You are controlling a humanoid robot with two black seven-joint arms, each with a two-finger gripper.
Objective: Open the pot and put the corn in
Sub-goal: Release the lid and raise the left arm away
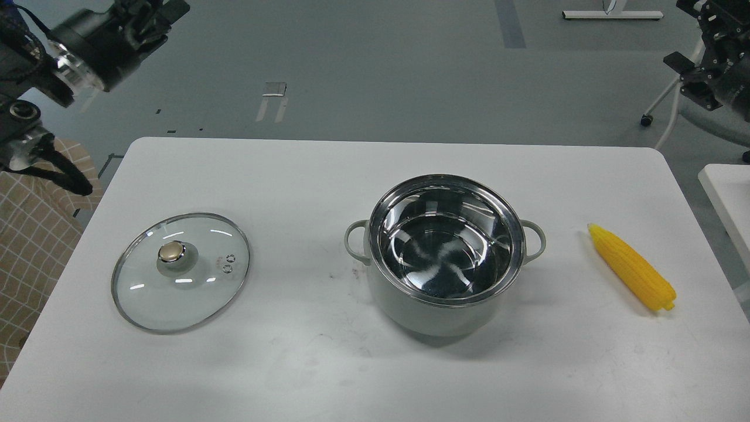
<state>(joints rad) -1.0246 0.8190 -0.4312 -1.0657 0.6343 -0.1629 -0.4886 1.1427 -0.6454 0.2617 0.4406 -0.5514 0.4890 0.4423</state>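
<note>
Round pale grey-green pot point(446, 258) with shiny steel interior sits centre-right on the white table point(328, 176), open and with nothing in it, so I judge the opening step done. Bright yellow tapered plastic-looking corn cob point(631, 268) lies flat on the table to the pot's right, clear of the right loop handle, narrow tip pointing away from me, angled diagonally. Round glass lid with brass-coloured knob point(180, 272) lies knob-up well to the pot's left, parked out of the way, I'd guess so it doesn't block the drop.

My left gripper point(153, 14) hangs raised off the table's far-left corner; too dark and end-on, can't tell whether the claw is wide or narrow. Right gripper point(703, 82) hangs high at the far right, beyond the table edge; same story, can't tell. Neither holds anything that I can see.

Path from corn to pot looks unobstructed; only the pot's right handle and rim sit between. Checked cloth point(35, 234) off the left edge is irrelevant.
</note>
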